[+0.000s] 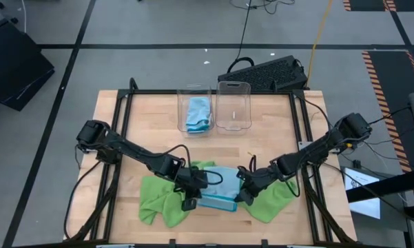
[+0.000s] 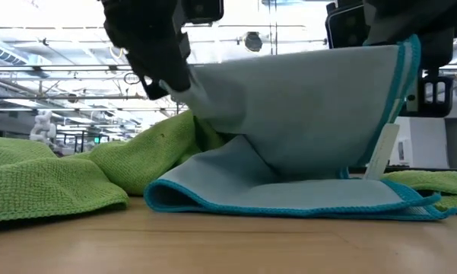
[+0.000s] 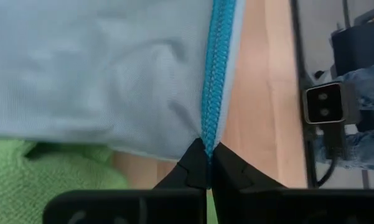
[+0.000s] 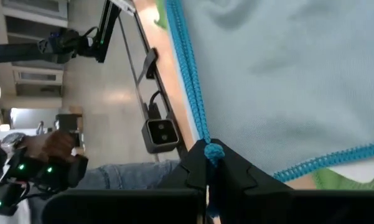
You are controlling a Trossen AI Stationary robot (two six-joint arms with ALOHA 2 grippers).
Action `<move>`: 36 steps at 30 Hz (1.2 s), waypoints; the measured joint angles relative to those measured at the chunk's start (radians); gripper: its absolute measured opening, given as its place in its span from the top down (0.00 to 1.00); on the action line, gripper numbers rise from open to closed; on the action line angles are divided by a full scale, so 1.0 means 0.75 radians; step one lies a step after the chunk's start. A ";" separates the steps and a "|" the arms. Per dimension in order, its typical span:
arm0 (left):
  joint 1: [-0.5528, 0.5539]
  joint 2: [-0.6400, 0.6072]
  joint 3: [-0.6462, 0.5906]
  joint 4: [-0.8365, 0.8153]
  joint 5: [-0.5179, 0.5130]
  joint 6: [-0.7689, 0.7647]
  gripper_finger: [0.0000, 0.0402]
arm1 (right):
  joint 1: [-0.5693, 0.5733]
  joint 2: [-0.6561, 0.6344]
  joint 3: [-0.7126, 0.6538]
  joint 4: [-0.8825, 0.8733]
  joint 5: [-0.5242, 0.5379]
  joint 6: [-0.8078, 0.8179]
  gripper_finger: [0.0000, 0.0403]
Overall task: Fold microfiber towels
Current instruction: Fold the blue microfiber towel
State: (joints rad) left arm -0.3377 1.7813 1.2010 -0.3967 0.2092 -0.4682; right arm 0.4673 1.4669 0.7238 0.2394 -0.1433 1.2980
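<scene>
Wooden table (image 1: pixel 145 117): towels (image 1: pixel 217 186), two bins (image 1: pixel 213 107).

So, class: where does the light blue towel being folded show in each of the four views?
High: light blue towel front centre, between both pincers.
Low: lifted, filling the middle.
Left wrist: upper left.
Right wrist: upper right.
Shared landmark: its teal stitched edge.

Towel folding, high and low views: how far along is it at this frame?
Done: one light blue towel already sits in the left clear bin; the bin beside it looks empty. In hand: the left claw and right claw are each shut on the blue-edged towel, lifting one half over the half lying on the table. Left: the green towels lie crumpled underneath.
</scene>
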 joint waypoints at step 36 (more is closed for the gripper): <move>-0.019 0.032 -0.049 0.052 -0.026 -0.010 0.76 | 0.054 0.154 -0.005 0.116 -0.053 0.086 0.84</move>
State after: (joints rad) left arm -0.3517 1.8053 1.1643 -0.3576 0.1896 -0.4760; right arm 0.5075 1.5822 0.7204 0.3263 -0.1829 1.3627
